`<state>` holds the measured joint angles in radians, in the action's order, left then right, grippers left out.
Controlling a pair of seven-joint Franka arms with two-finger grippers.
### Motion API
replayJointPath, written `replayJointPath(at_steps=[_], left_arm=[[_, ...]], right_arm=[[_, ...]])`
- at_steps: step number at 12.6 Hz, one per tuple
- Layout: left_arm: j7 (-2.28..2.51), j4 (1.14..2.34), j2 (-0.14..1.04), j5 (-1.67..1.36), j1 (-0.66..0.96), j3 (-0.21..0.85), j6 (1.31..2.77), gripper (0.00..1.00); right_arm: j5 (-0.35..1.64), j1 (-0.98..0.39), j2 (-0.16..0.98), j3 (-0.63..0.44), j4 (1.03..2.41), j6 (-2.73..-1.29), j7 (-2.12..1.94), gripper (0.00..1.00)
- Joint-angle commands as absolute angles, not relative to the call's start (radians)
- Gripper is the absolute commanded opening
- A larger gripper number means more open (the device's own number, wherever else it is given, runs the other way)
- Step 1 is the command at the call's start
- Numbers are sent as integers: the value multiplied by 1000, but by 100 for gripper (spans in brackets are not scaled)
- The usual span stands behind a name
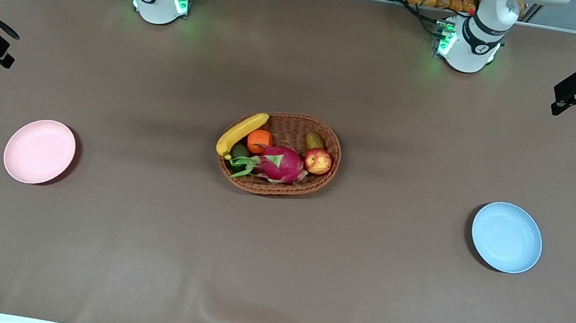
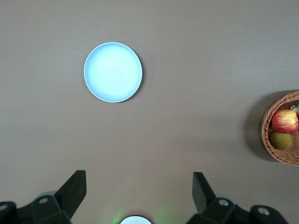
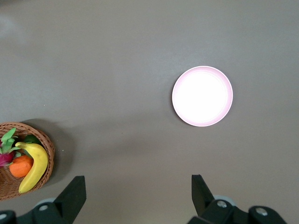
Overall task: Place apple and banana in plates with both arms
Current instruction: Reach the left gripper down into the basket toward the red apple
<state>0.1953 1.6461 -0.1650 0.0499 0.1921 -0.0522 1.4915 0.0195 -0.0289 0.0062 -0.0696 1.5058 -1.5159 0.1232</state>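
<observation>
6 fruits, apple [image 1: 318,161] and banana [image 1: 241,132] among them, lie in the basket [image 1: 333,144].

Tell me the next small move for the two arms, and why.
Probably bring both open grippers in over the basket: the left gripper toward the apple at its end, the right gripper toward the banana. Both fruits lie in the basket, the pink plate and blue plate hold nothing, and neither gripper holds anything.

Bright even overhead light, soft shadows, pink plate [image 3: 202,96] glared white, sharp focus
</observation>
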Motion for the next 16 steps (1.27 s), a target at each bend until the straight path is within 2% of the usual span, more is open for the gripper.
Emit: replayJointPath(at_steps=[1,6,9,11,12,16], left_arm=[[181,1615,-150,35,201,-63,1463,100],[187,1528,-46,37,209,-52,1430,100],[228,1542,-3,9,213,-12,1436,100],[375,1545,67,-88,213,21,1471,100],[435,1572,86,-100,213,52,1524,100],[612,1808,107,-107,212,194,1883,100]], right_arm=[[14,-15,9,-61,1497,-1505,110,100],[14,-17,9,-61,1497,-1506,110,100],[14,-18,9,-61,1497,-1506,110,100],[14,-17,9,-61,1497,-1506,110,100],[14,-17,9,-61,1497,-1505,110,100],[15,-15,9,-61,1497,-1503,112,100]])
